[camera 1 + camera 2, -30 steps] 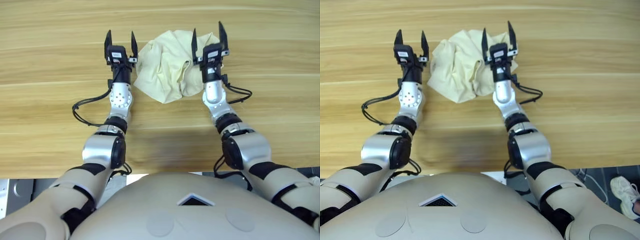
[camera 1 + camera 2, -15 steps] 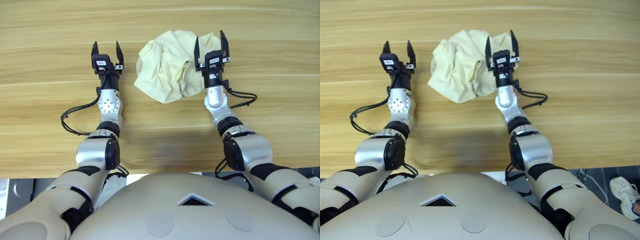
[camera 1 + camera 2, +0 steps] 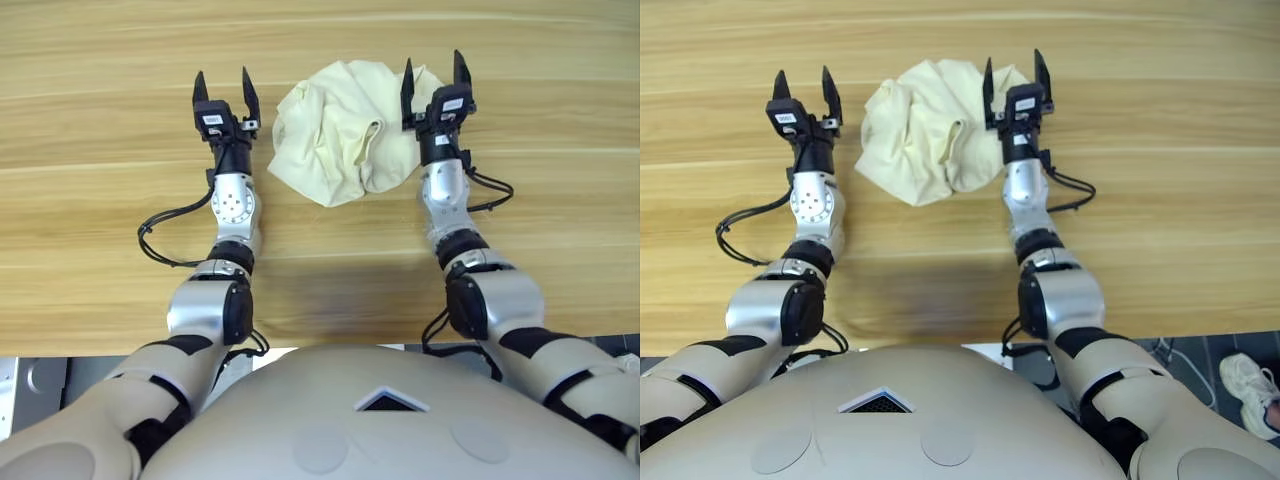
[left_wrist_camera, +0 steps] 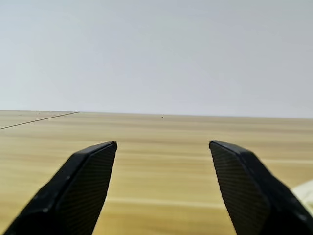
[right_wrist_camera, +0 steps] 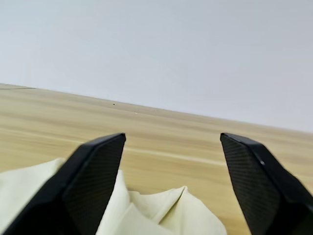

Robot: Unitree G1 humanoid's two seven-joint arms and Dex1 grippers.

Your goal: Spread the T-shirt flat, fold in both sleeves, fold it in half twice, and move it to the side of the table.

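Observation:
A pale yellow T-shirt (image 3: 345, 125) lies crumpled in a heap on the wooden table (image 3: 110, 210), a bit beyond the middle. My left gripper (image 3: 226, 88) stands open just left of the heap, apart from it, with nothing between its fingers. My right gripper (image 3: 434, 76) is open over the heap's right edge, its fingers straddling the cloth's outer folds. In the right wrist view the T-shirt (image 5: 161, 210) bunches below the open gripper (image 5: 171, 147). The left wrist view shows open fingertips (image 4: 93, 161) over bare wood, with a sliver of T-shirt (image 4: 305, 191) at the side.
The table's near edge (image 3: 100, 352) runs just in front of my body. Bare wood stretches left, right and beyond the heap. A plain pale wall (image 4: 156, 49) rises behind the table's far edge.
Both grippers have shifted forward and slightly right since half a second ago, after pulling back and apart from the shirt. Both stay open. The heap has not changed.

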